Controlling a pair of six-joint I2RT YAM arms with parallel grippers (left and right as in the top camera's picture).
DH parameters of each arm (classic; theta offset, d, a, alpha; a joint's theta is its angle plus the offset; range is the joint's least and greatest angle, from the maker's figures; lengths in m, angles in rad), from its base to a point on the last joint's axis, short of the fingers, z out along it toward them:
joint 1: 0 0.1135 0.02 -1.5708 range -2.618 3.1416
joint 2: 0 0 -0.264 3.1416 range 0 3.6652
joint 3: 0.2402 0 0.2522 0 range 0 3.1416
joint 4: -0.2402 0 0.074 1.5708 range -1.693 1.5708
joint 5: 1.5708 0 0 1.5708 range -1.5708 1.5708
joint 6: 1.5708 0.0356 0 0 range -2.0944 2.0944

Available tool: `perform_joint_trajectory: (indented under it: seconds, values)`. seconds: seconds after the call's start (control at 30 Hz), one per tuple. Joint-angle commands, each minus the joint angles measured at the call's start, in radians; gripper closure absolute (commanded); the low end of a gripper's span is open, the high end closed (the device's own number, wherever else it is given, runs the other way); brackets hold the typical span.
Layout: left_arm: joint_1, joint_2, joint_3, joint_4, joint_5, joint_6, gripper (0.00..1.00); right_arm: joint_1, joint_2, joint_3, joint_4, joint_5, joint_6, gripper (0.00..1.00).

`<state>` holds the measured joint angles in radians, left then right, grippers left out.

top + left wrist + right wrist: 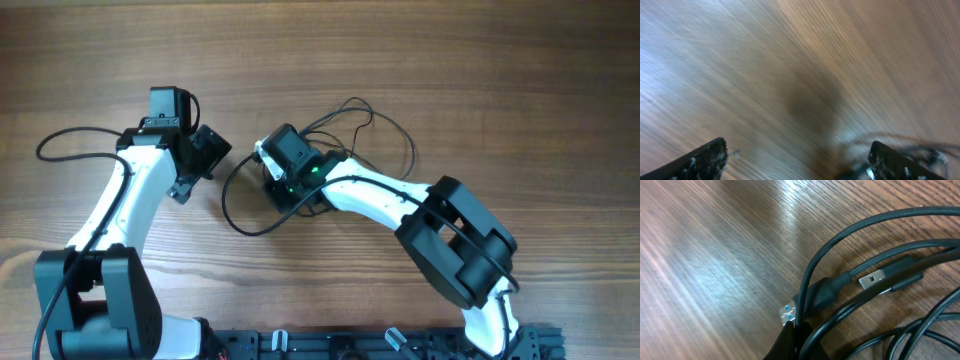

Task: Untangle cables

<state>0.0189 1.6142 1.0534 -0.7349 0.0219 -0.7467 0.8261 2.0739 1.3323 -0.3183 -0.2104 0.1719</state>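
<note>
The cables (372, 132) are thin black cords lying in tangled loops on the wooden table, around and behind my right gripper (283, 192). In the right wrist view my right gripper (797, 332) is shut on one black cable (812, 275), which passes over a silvery plug with blue inside (787, 313). A second silvery USB plug (875, 280) lies close by among other cords. My left gripper (198, 168) is wide open and empty, just left of the right arm's own cable loop. In the blurred left wrist view its fingers (800, 165) are far apart, with cords faint at the right (905, 141).
The right arm's own cable loops out to the lower left, towards my left gripper. The left arm's own thick black cable (70, 145) curves at the far left. A black rail (380, 345) runs along the table's front edge.
</note>
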Motion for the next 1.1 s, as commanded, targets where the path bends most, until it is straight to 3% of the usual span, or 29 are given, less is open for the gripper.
perform_joint_trajectory:
  seconds: [0.0, 0.13, 0.2, 0.4, 0.5, 0.73, 0.83, 1.07]
  values:
    - [0.041, 0.011, -0.007, 0.041, 0.295, 0.202, 0.16, -0.06, -0.189, 0.019, 0.004, -0.138, 0.113, 0.96]
    - [0.082, 0.011, -0.007, 0.097, 0.681, 0.356, 0.19, -0.175, -0.301, 0.019, 0.005, -0.351, 0.266, 0.96]
    - [0.093, 0.011, -0.007, 0.092, 0.74, 0.355, 0.21, -0.238, -0.303, 0.018, 0.013, -0.477, 0.359, 0.96]
    - [0.056, 0.011, -0.007, 0.04, 0.745, 0.503, 0.38, -0.33, -0.294, 0.014, 0.015, -0.574, 0.47, 0.96]
    - [0.019, 0.013, -0.009, 0.033, 0.743, 0.513, 0.4, -0.333, -0.293, 0.014, 0.016, -0.576, 0.486, 0.95]
    - [-0.108, 0.074, -0.009, 0.103, 0.661, 0.503, 0.39, -0.334, -0.293, 0.014, 0.022, -0.621, 0.485, 0.96]
    - [-0.157, 0.12, -0.009, 0.21, 0.66, 0.457, 0.39, -0.336, -0.293, 0.014, 0.047, -0.658, 0.486, 0.96]
    - [-0.181, 0.195, -0.009, 0.392, 0.661, 0.364, 0.48, -0.336, -0.293, 0.014, 0.048, -0.663, 0.482, 0.96]
